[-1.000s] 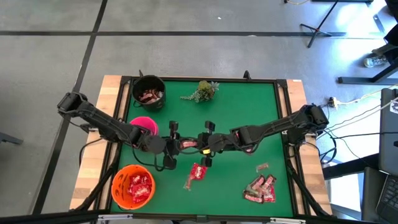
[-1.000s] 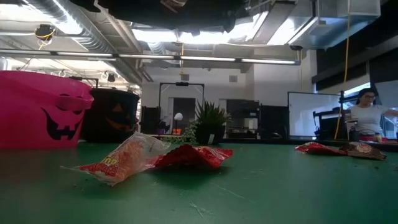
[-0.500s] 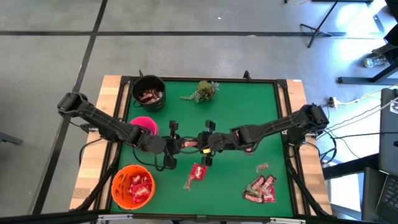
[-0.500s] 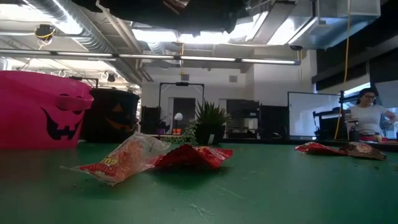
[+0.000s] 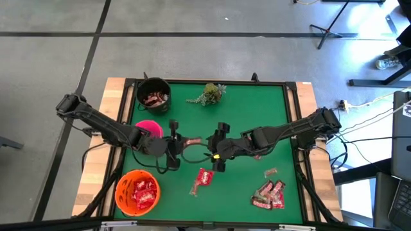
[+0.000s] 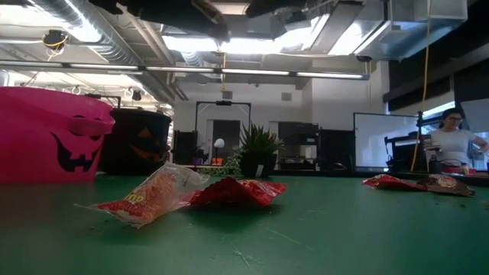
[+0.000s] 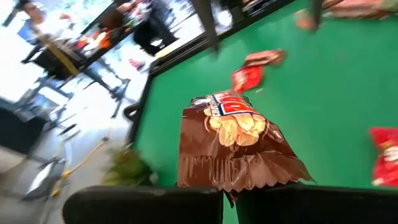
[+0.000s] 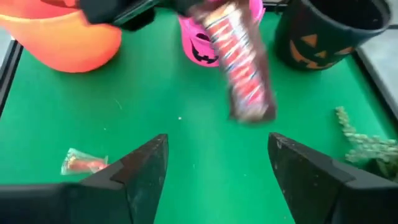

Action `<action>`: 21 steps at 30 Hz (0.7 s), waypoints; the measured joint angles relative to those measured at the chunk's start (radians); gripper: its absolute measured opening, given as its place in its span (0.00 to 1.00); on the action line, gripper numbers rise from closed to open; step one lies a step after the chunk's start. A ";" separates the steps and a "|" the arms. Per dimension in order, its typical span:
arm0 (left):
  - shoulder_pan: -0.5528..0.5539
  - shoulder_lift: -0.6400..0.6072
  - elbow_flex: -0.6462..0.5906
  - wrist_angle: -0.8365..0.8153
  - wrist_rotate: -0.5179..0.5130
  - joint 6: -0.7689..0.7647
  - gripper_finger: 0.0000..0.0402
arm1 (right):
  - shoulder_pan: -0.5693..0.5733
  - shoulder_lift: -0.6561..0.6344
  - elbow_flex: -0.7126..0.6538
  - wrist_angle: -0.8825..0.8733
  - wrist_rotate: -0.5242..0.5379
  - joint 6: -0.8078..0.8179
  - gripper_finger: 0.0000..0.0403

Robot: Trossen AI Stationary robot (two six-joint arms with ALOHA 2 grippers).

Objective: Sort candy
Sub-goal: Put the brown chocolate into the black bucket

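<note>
High view: the left tool and right tool, nose to nose at mid-surface 1 second ago, have drawn apart, so the handover looks done.

Low view: nothing on the green surface has shifted; loose candy lies as before.

Left wrist view: the left tool's fingers are clamped on a brown candy bar.

Right wrist view: the right tool gapes wide and empty; the bar hangs beyond it, near the black bowl, likely its destination.

Glossy crinkled brown candy wrapper; matt green felt-like table; smooth plastic orange bowl
</note>
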 joint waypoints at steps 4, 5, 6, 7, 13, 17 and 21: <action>0.022 -0.116 0.000 -0.114 -0.086 -0.001 0.00 | 0.035 -0.003 0.020 -0.030 0.045 -0.013 0.67; 0.033 -0.151 0.000 -0.135 -0.092 -0.001 0.00 | 0.044 -0.006 0.019 -0.036 0.057 -0.020 0.66; 0.045 -0.191 0.000 -0.159 -0.092 0.001 0.00 | 0.051 -0.008 0.018 -0.039 0.068 -0.024 0.65; 0.062 -0.228 0.000 -0.183 -0.095 0.009 0.00 | 0.056 -0.012 0.018 -0.034 0.078 -0.025 0.64; 0.274 -0.424 0.000 -0.406 -0.196 0.020 0.00 | 0.073 -0.022 0.020 -0.049 0.110 -0.026 0.58; 0.483 -0.487 0.000 -0.471 -0.085 -0.016 0.00 | 0.072 -0.022 0.019 -0.052 0.110 -0.026 0.57; 0.646 -0.500 0.000 -0.472 0.028 -0.051 0.05 | 0.072 -0.022 0.019 -0.070 0.110 -0.023 0.57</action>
